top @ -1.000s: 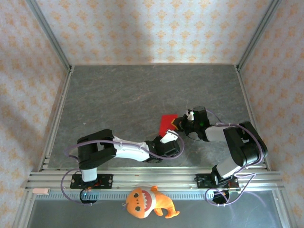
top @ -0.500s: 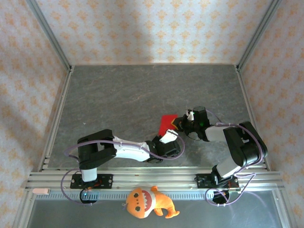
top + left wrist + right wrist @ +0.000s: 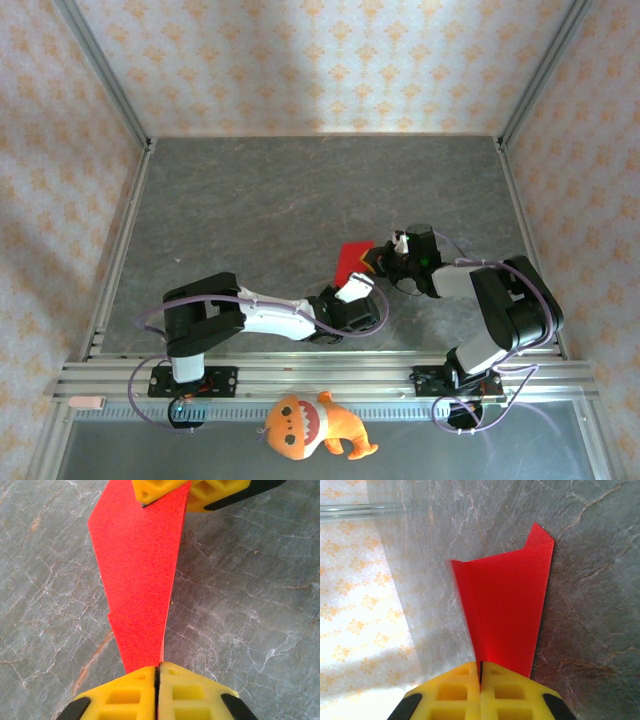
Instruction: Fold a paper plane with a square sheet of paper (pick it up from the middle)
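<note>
I see left pincer (image 3: 157, 669) just snapped shut on red paper (image 3: 140, 580); right pincer (image 3: 481, 669) grips other end. Fold is already made.

A: We see the square sheet of paper (image 3: 140, 580) bright red, plain, unprinted.
B: We see the left gripper (image 3: 158, 669) and the right gripper (image 3: 481, 667) yellow, with black patches.
A: Our table (image 3: 250, 200) is grey, veined pale like marble; the walls (image 3: 320, 60) cream with orange floral motifs.
B: We note the plush toy (image 3: 300, 428) orange, teeth white.
</note>
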Tool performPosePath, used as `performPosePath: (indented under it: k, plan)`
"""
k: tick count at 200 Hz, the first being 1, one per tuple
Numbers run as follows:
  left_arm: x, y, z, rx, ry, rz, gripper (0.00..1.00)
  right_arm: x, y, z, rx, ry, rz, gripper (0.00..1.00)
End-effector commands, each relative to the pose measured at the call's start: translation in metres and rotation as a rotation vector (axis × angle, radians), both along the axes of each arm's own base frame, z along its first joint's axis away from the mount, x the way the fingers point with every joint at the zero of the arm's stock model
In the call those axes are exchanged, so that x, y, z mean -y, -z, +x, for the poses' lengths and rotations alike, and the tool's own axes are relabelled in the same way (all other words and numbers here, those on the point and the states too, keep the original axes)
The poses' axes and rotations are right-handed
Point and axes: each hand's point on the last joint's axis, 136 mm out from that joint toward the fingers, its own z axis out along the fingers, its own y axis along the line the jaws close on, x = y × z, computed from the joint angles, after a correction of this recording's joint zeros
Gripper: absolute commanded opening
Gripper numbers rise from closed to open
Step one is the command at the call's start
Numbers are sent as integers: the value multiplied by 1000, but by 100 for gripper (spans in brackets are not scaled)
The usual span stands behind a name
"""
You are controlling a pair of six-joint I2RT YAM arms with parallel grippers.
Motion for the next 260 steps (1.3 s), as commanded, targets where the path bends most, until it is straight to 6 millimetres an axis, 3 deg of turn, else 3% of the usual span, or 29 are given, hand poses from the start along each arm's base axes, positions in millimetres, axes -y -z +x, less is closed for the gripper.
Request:
performPosePath:
  k: [1, 19, 46, 62, 77, 107, 152, 205, 260]
  plan:
    - [-4, 2, 1, 20, -11, 42, 5, -1, -15, 8, 51, 10, 17, 0]
    - [-3, 1, 1, 20, -13, 34, 0, -1, -15, 6, 51, 5, 15, 0]
    - [-3, 2, -1, 4, -11, 2, 0, 4, -17, 7, 73, -1, -36, 9]
    - [-3, 1, -1, -17, -13, -43, 0, 19, -14, 12, 90, 28, -168, 22]
    - [-3, -1, 1, -52, -12, -110, 0, 40, -13, 16, 107, 69, -314, 28]
    - [5, -10, 0, -185, 46, -359, 0, 65, -30, 16, 163, 148, -428, 39]
    - [3, -19, 3, -298, 91, -588, 0, 58, -47, 8, 201, 177, -313, 46]
    - [-2, -11, 4, -352, 89, -621, 0, 32, -51, -3, 164, 130, -93, 51]
    - [-5, -10, 6, -348, 101, -583, 0, 6, -49, -1, 64, 40, -15, 58]
